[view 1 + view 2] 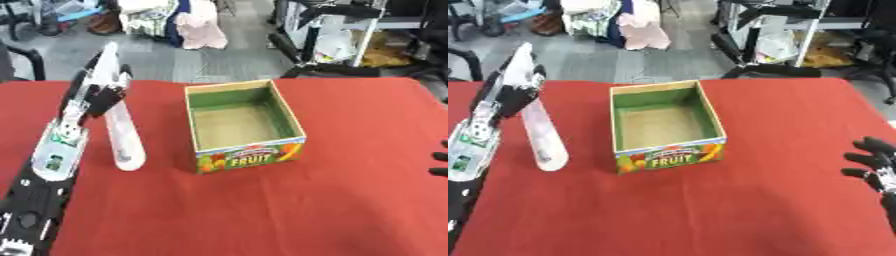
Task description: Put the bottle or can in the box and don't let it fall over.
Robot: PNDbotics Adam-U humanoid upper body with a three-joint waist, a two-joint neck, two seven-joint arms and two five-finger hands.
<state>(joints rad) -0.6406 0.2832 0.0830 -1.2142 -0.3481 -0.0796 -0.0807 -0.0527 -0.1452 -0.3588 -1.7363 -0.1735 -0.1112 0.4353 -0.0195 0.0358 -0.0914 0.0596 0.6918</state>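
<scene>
A tall white bottle [122, 135] leans to the left of the box, its lower end close to the red cloth and its top tilted toward the far edge. My left hand [98, 95] is curled round the bottle's upper part, the arm coming in from the lower left. The open cardboard box [249, 153], green inside with "FRUIT" on its front wall, stands at the middle of the table with nothing in it. At the right edge my right hand [874, 161] rests open, fingers spread, far from the box.
A red cloth [350, 200] covers the table. Beyond its far edge are a grey floor, a black chair [763, 70], metal shelving [798, 30] and a heap of pale clothing [197, 25].
</scene>
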